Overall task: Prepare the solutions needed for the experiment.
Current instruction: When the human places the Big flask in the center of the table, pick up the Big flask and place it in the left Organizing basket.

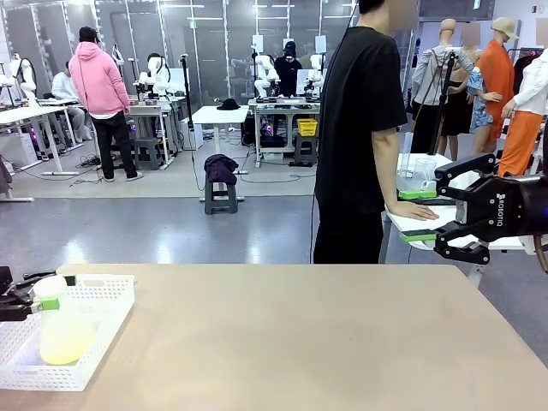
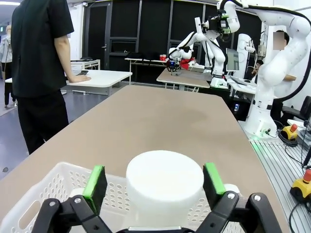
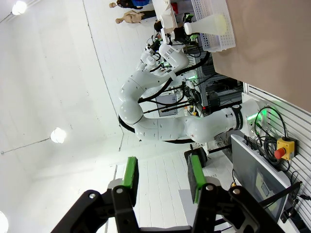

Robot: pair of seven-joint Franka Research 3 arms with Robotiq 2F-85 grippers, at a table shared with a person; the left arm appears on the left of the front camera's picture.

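Solutions: flask in white basket, tan counter; my left hand released, right hand half-parted, empty.

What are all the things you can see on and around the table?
Table: one, light brown, in the foreground.
Basket: one, white, perforated, at the table's left edge.
Flask: one, clear with a white cap, holding pale yellow-green liquid, standing in the basket.
Person: one, in black, at the table's far side, a hand resting on a white side table.
Left gripper: black with green pads, open, jaws either side of the flask's cap.
Right gripper: black with green pads, partly open, nothing held, raised at the right.
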